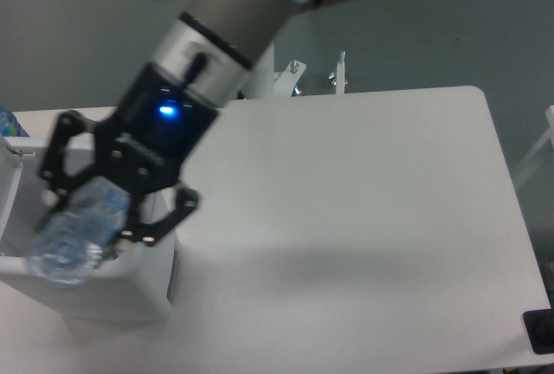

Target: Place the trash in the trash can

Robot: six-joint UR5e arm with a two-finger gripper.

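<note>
My gripper [91, 209] hangs close to the camera over the white trash can [104, 292] at the left, shut on the clear bluish plastic bottle [74, 235]. The bottle lies tilted between the black fingers [156, 222], its base end pointing down-left over the can's front rim. The arm and gripper cover most of the can's opening, so the wrapper is hidden.
The can's raised lid [9, 188] shows at the far left edge. A blue object [7, 121] peeks in at the left border. The arm's white base post [260, 84] stands behind the table's [363, 218] far edge. A dark object [538, 331] sits at the bottom right corner.
</note>
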